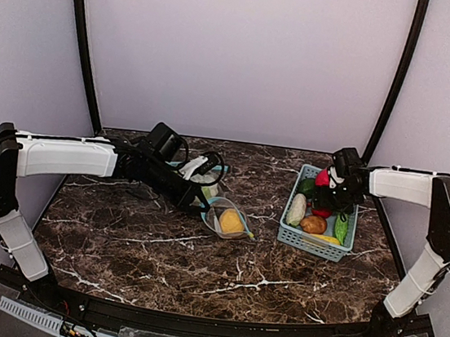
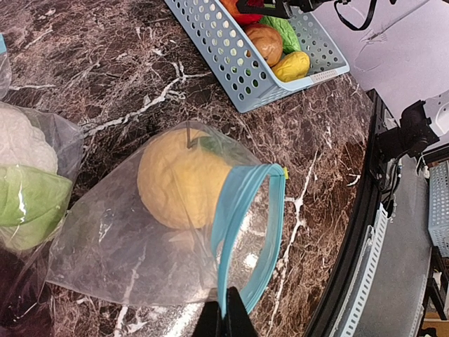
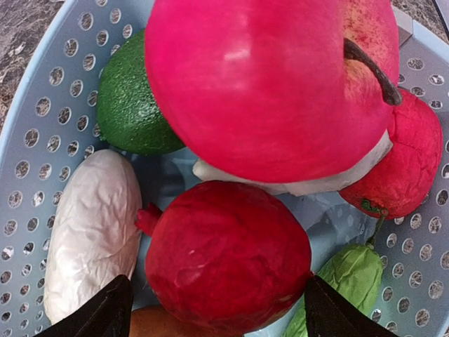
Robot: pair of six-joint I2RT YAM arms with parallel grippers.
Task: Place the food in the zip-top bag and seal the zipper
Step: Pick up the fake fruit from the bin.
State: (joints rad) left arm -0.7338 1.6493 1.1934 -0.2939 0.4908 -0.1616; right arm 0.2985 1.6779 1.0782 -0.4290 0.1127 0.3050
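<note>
Plainly glossy, round red fruit (image 3: 228, 256)

Two grippers (image 2: 224, 319) (image 3: 219, 312), one basket (image 3: 42, 105)

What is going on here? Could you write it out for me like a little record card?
Left gripper: shut, pinching the zip-top bag at its blue zipper
Inside bag: one yellow fruit
Bag mouth: open, not yet sealed
Right gripper: open, fingers either side of a dark red fruit
Basket: light blue, also holds a pink-red apple, a green fruit and a white vegetable
</note>
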